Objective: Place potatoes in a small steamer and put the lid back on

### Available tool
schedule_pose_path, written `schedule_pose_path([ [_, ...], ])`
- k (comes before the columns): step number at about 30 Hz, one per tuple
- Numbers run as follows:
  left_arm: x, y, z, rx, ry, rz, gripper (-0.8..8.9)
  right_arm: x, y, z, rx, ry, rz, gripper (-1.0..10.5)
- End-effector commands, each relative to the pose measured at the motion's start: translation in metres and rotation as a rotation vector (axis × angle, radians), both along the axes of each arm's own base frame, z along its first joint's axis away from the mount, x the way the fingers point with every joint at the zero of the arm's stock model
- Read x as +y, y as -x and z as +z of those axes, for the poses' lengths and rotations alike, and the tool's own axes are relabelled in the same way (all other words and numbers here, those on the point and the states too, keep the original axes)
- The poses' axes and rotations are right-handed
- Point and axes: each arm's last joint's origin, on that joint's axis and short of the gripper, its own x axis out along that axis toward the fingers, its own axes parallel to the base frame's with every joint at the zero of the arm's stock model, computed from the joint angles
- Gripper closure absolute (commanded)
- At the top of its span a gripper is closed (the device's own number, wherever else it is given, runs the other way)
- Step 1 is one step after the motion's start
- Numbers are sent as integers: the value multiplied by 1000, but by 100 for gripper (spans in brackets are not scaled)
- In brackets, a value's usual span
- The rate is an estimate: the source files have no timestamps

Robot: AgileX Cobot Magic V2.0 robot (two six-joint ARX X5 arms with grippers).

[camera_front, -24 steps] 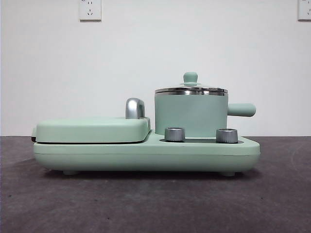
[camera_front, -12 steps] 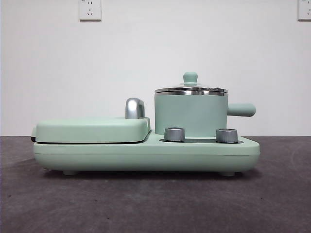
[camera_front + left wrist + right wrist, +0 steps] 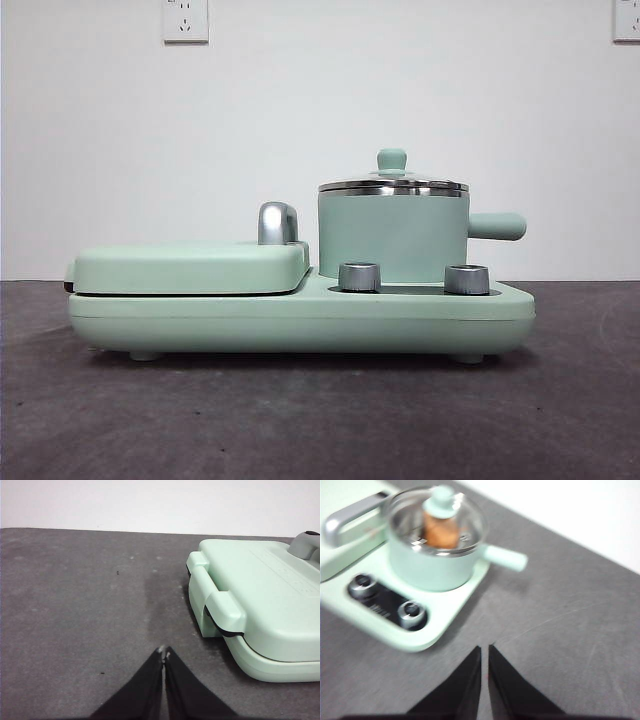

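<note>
Mint-green small steamer sits lidded, the lid on its rim, an orange-brown potato visible inside. Both left gripper and right gripper hover clear, jaws together and empty, so the task looks finished.

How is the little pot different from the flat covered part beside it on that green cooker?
The small steamer is a tall cylinder with a steel rim; the griddle is low, flat and rectangular. The steamer's lid is see-through with a green knob; the griddle's cover is solid green with a chrome handle. Both are mint green on one base.
</note>
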Motion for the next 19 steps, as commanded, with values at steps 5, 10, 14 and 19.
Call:
schedule_pose_path([
  [5, 0, -1, -7, 24, 1, -1, 806, -10, -6, -114, -176, -176, -160, 926],
  [10, 0, -1, -7, 24, 2, -2, 806, -19, -12, -161, -241, -226, -240, 926],
  [14, 0, -1, -7, 24, 1, -2, 806, -22, -13, -168, -212, -215, -269, 926],
  [19, 0, -1, -7, 24, 1, -2, 806, -23, -13, -167, -220, -206, -283, 926],
])
